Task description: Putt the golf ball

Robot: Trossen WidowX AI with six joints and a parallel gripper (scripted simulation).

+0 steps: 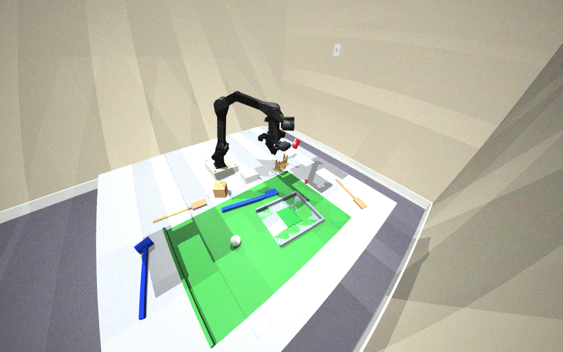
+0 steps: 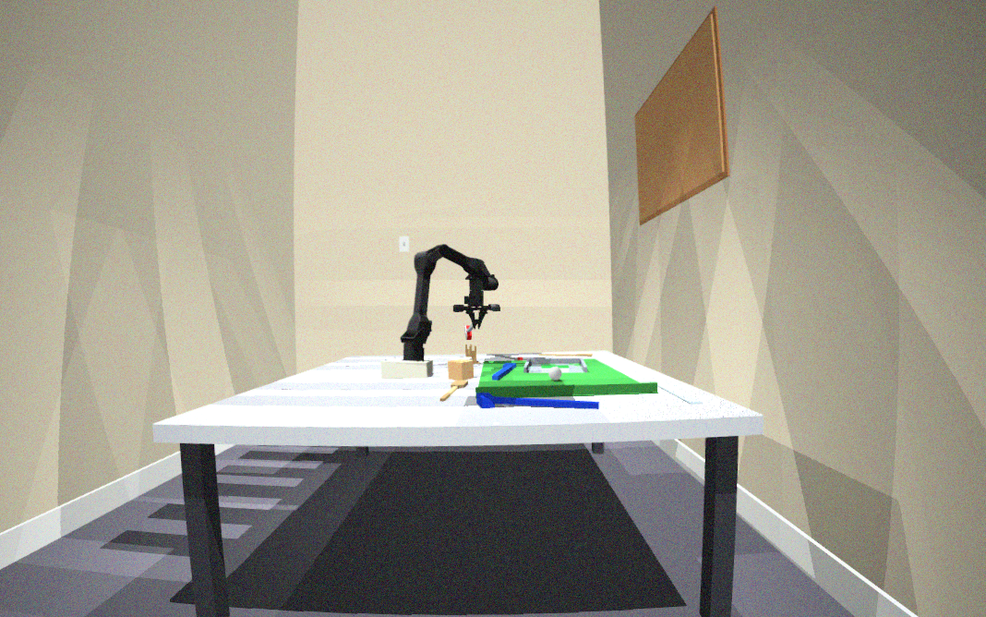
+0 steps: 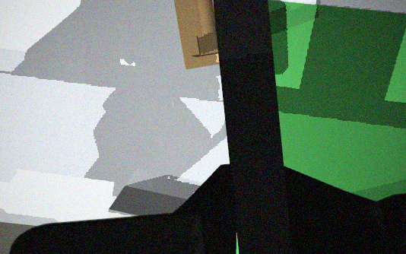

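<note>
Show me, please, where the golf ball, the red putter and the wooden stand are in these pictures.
golf ball (image 1: pixel 235 240): top view, centre of the white ball.
red putter (image 1: pixel 295 143): top view, red end beside the gripper.
wooden stand (image 1: pixel 281 164): top view, its upright prongs.
</note>
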